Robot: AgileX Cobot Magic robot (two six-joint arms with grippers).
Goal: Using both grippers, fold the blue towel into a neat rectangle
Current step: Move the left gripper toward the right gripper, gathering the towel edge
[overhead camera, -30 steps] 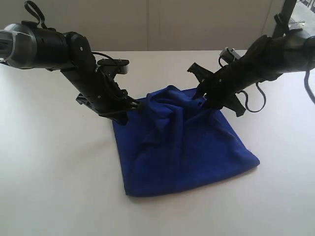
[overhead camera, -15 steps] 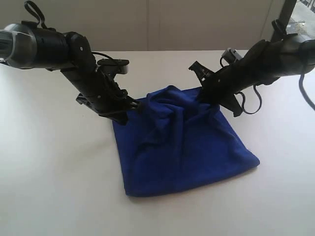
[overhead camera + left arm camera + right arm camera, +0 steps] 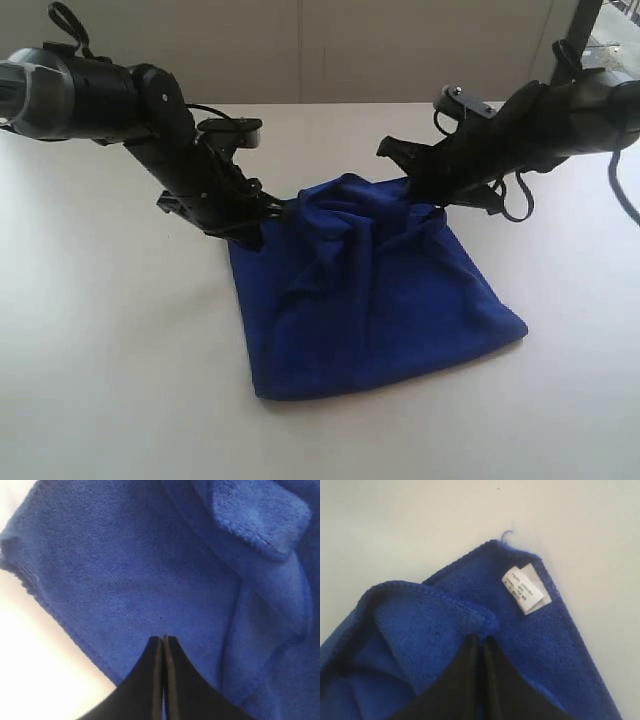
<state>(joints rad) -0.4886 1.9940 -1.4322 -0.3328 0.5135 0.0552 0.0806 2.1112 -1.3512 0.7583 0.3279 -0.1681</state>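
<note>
The right gripper [image 3: 480,639] jaws, just closed, now pinch a blue towel [image 3: 380,300] corner (left gripper [image 3: 163,639] jaws stay clenched), so folding looks ready.

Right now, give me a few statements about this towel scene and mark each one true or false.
1. The towel lies flat and smooth. False: its far part is bunched and creased.
2. The left gripper and the right gripper are both shut. True.
3. A white label shows near one corner of the towel. True.
4. The table is dark wood. False: it is plain white.
5. The right gripper hangs clear of the towel. False: its tips sit at a bunched fold.
</note>
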